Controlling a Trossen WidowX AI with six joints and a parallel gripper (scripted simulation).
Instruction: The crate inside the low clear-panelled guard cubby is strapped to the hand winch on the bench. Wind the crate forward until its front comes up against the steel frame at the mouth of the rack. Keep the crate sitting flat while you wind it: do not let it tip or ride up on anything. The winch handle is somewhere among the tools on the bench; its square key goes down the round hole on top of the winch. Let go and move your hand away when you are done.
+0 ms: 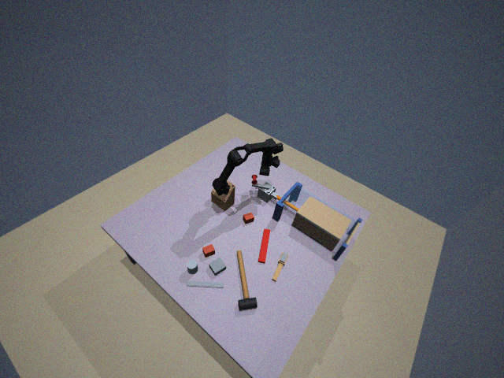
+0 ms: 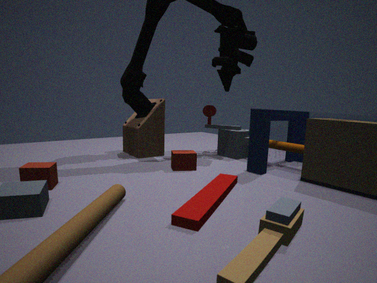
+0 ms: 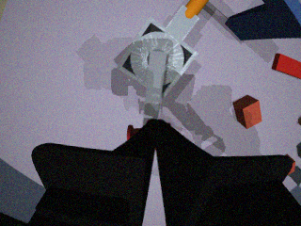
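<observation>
My gripper (image 1: 264,173) (image 2: 227,90) (image 3: 156,124) is shut and empty, fingertips down, above the winch handle's knob end. The grey winch (image 1: 266,195) (image 2: 232,144) (image 3: 135,58) stands beyond the rack mouth. The handle's bar (image 2: 223,126) (image 3: 154,82) lies level on top of the winch. Its red knob (image 1: 254,177) (image 2: 209,111) (image 3: 130,132) points up, partly hidden by a finger in the wrist view. The orange strap (image 1: 287,202) (image 2: 287,146) (image 3: 196,7) runs through the blue frame (image 1: 278,212) (image 2: 257,142) to the crate (image 1: 323,215) (image 2: 337,152). The crate sits flat, with a gap to that frame.
A red bar (image 1: 264,246) (image 2: 204,201), a brush-like tool (image 1: 279,272) (image 2: 251,257) and a mallet (image 1: 242,276) (image 2: 69,231) lie on the bench. Two orange-red blocks, a grey block (image 1: 217,266), a grey cylinder (image 1: 192,267) and a pale strip (image 1: 205,284) lie farther from the rack.
</observation>
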